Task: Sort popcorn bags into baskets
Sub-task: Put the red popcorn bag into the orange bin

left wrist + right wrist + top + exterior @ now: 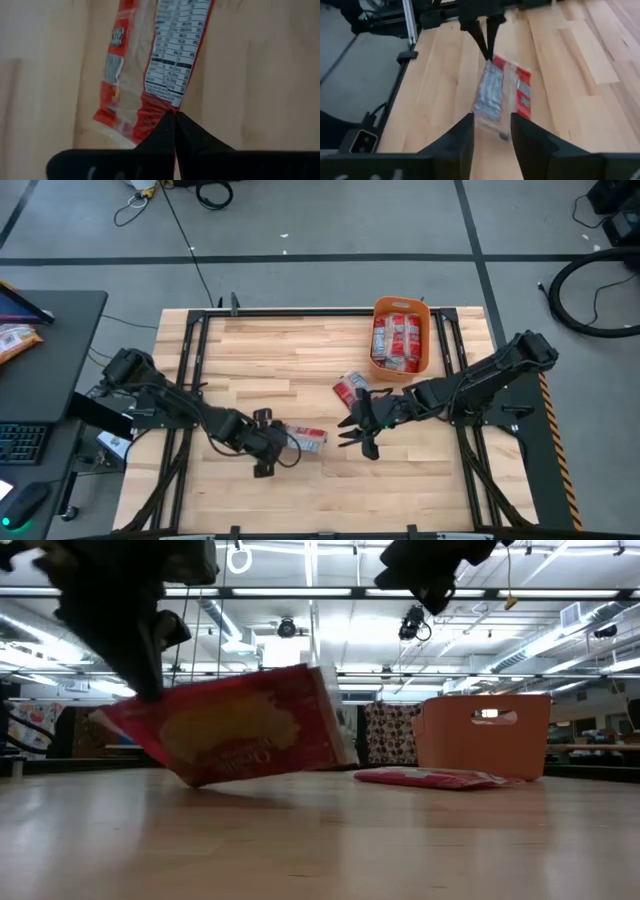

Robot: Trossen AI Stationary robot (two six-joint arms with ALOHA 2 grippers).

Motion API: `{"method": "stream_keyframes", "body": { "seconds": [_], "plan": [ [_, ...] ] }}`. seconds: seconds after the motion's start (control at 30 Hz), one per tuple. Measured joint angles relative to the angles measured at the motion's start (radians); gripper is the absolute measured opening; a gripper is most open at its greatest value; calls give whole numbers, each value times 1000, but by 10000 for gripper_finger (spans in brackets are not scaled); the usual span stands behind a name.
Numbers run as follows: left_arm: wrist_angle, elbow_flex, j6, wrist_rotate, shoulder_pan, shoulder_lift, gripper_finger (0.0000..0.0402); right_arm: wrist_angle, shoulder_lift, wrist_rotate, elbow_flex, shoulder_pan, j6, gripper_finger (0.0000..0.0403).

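Left gripper point(290, 442) low over the table's point(260, 350) near middle, fingers point(165, 135) pinched together on the red edge of a bag point(308, 437). Left wrist view: fingertips meet at a crimped corner of the packet, nutrition panel facing up. Low view: the same bag point(240, 725) is tilted, one end raised under the dark fingers, the other end just above the wood.

Right gripper point(357, 427) just beside that bag, on its far side from the left gripper. Its fingers point(460, 135) stand moderately apart and hold nothing. Right wrist view: the bag point(501, 95) lies ahead of the gap between them, silver-grey panel and red strip showing, with the left gripper's tips pinching its far end.

Second bag point(349, 387) lies flat on the table between the right gripper and the basket point(427, 350), apart from both. In the low view it lies flat and red point(430, 777) in front of the basket point(470, 745).

Basket: orange, at the far right part of the table, handle slot visible at the rim. Inside it, several red-and-white bags point(397, 338) packed side by side; exact count unclear.

Off the table to the left, a dark desk point(50, 360) with a keyboard point(20, 445). Cables point(215, 192) on the floor beyond.
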Motion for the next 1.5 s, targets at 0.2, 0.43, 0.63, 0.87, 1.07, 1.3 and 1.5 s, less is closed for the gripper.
{"method": "stream_keyframes", "body": {
  "seconds": [0.2,0.43,0.63,0.87,1.07,1.3,1.5],
  "plan": [
    [30,1,-70,55,46,-60,1,-49,118,-4,109,-6,-110,193],
    [69,1,-123,91,89,-104,1,-46,196,45,174,-18,-239,256],
    [70,0,-149,91,114,-133,1,5,229,15,175,-18,-267,258],
    [128,1,-141,82,124,-164,1,-10,285,56,174,-18,-282,220],
    [141,1,-140,81,124,-175,1,-18,283,119,174,-25,-283,144],
    [199,1,-137,79,128,-177,2,-77,283,127,174,-51,-316,61],
    [217,1,-128,76,128,-176,7,-93,283,114,174,-60,-316,21]
  ]
}}
